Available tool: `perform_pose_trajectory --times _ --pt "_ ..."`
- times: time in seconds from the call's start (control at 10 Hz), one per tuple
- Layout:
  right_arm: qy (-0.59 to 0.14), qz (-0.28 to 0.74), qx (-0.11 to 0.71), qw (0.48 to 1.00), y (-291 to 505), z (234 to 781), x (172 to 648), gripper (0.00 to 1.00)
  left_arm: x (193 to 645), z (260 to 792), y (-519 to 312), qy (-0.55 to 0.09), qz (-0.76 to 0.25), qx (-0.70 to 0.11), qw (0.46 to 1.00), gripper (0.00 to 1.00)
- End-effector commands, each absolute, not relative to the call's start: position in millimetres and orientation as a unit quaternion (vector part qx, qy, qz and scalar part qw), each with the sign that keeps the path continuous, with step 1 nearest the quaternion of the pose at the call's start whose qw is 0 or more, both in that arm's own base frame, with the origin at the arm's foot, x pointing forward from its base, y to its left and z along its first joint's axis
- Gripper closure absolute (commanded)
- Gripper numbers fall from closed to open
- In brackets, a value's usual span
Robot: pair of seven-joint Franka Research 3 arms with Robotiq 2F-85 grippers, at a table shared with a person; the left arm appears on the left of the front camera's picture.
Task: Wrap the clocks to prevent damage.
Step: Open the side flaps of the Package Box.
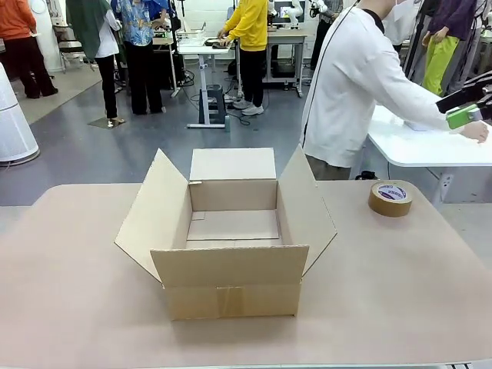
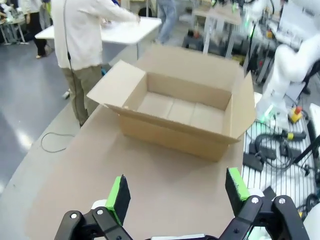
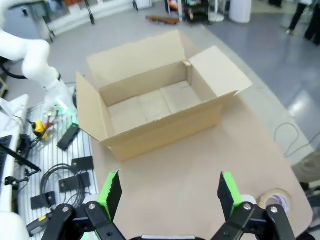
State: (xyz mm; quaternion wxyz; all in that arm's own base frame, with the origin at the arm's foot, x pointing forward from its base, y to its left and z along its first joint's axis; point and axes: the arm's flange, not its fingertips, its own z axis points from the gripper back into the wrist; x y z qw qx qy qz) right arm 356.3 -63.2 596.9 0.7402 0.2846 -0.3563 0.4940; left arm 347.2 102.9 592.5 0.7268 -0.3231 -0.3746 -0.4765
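Open empty cardboard box (image 1: 231,265), frame centre on the tabletop (image 1: 77,307), tape roll (image 1: 390,198) at right; left tool (image 2: 177,189) and right tool (image 3: 168,187) both spread, holding nothing; we judge wrapping unstarted, clocks needed first.

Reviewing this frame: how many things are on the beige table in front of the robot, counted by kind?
Open brown cardboard box: 1
Roll of brown packing tape: 1
Total: 2
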Motion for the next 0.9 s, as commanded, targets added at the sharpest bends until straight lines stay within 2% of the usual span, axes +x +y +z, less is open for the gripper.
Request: perform_pose_trajectory --times 0.0,0.1,0.2,0.3,0.4,0.5,0.6,0.7,0.8 --pt "-0.343 0.499 0.246 0.757 -50.5 589.3 351.9 0.0 339.1 590.7 88.5 -0.346 -0.515 -0.261 0.739 0.0" --pt "-0.343 0.493 0.23 0.766 -46.7 590.9 352.3 0.0 346.2 596.9 87.3 -0.341 -0.522 -0.257 0.739 0.34" --pt "-0.336 0.487 0.22 0.775 -43.9 590.9 353.3 0.59 352.1 600.8 89.0 -0.335 -0.528 -0.254 0.738 0.53" --pt "-0.333 0.492 0.223 0.773 -45.2 590.9 352.9 0.59 347.5 596.5 91.0 -0.334 -0.527 -0.257 0.738 0.89" --pt "-0.324 0.492 0.22 0.777 -46.4 590.3 352.8 1.0 340.9 591.5 89.2 -0.333 -0.524 -0.256 0.741 1.0" --pt "-0.322 0.49 0.216 0.781 -44.5 589.5 353.1 1.0 343.9 593.1 90.1 -0.327 -0.526 -0.253 0.743 0.73" --pt "-0.32 0.488 0.215 0.783 -41.7 588.4 354.4 1.0 349.6 595.7 91.8 -0.323 -0.531 -0.25 0.742 1.0" --pt "-0.315 0.489 0.211 0.786 -39.9 587.3 354.7 0.86 348.8 594.8 91.5 -0.322 -0.532 -0.249 0.743 1.0" --pt "-0.304 0.487 0.2 0.794 -39.4 585.4 355.1 0.97 341.9 590.2 90.3 -0.325 -0.529 -0.244 0.745 1.0"
